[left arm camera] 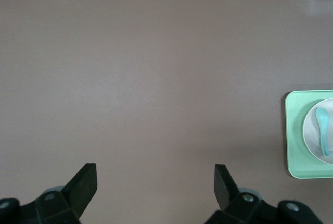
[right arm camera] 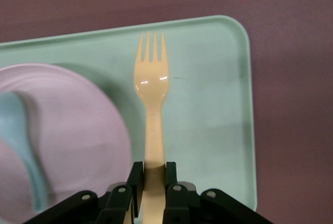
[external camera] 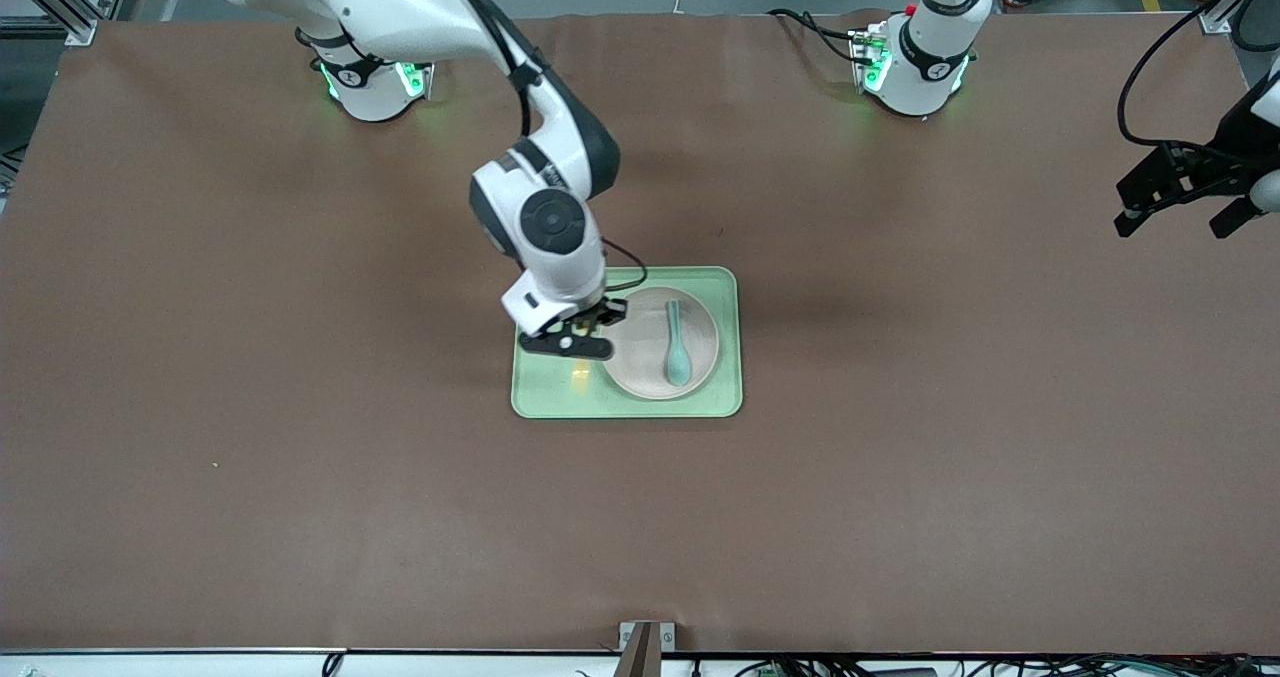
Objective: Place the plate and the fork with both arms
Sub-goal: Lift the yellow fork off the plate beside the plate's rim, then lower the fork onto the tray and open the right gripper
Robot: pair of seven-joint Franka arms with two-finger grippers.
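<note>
Because the small pale-yellow plastic fork [right arm camera: 151, 94] looks light, thin and glossy, it probably slips or swivels easily in a pinch, so the handle, where the right claw [right arm camera: 154, 174] clamps it, seems the sensible hold. The fork hangs low over the bare strip of the rectangular light-green tray [external camera: 725, 397] beside the round off-white shallow plate [external camera: 640, 362], its tines pointing away from the claw. The plate lies in the tray with a teal-green spoon [external camera: 678, 347] on it; it seems stiff and smooth, best taken by its low rim. The left claw [left arm camera: 156, 187] waits with fingers spread wide and empty, over the brown worktop [external camera: 300, 477] toward the left arm's end. From the front, the right arm hides most of the fork, and whether it touches the tray cannot be told.
</note>
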